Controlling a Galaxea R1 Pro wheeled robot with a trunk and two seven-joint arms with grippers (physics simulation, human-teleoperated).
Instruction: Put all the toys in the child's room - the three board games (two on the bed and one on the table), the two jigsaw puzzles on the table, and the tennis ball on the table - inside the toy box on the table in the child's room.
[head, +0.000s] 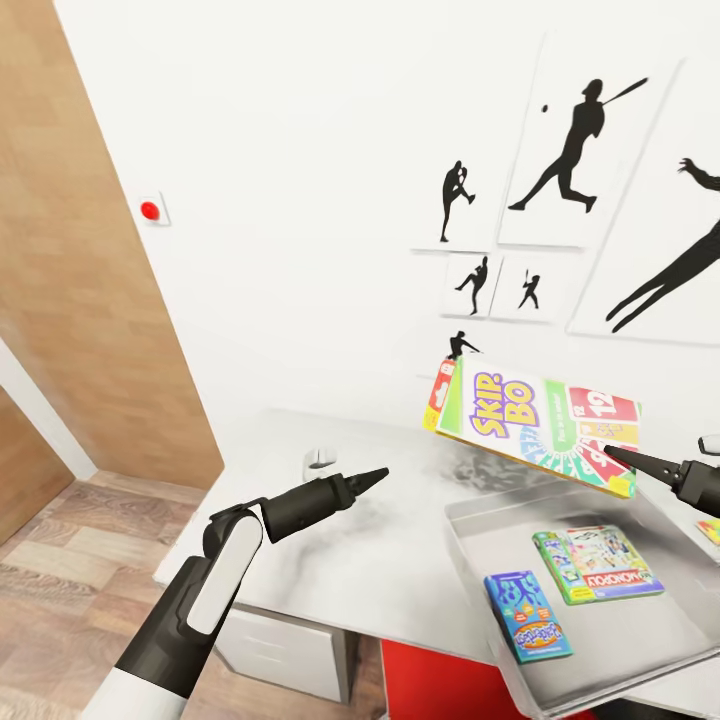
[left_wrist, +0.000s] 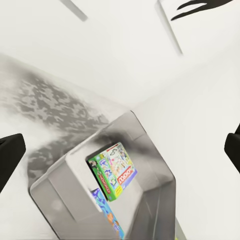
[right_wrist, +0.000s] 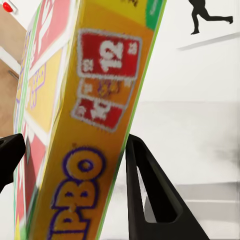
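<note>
The right gripper (head: 622, 462) clamps the slim yellow-red-green "SKIP-BO" game box (head: 535, 420), tilted in the air above the pale grey toy box (head: 470, 525) on the light grey bench (head: 330, 540). Inside lie the green-edged Monopoly box (head: 597, 565) and light-blue cartoon box (head: 527, 615), apart. The left gripper (left_wrist: 120, 150) hangs wide open, empty.

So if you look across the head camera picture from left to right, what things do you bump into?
Brown door → red wall button → left gripper → light-blue cartoon board game in the toy box → Monopoly box → right gripper, pinching the Skip-Bo box.
</note>
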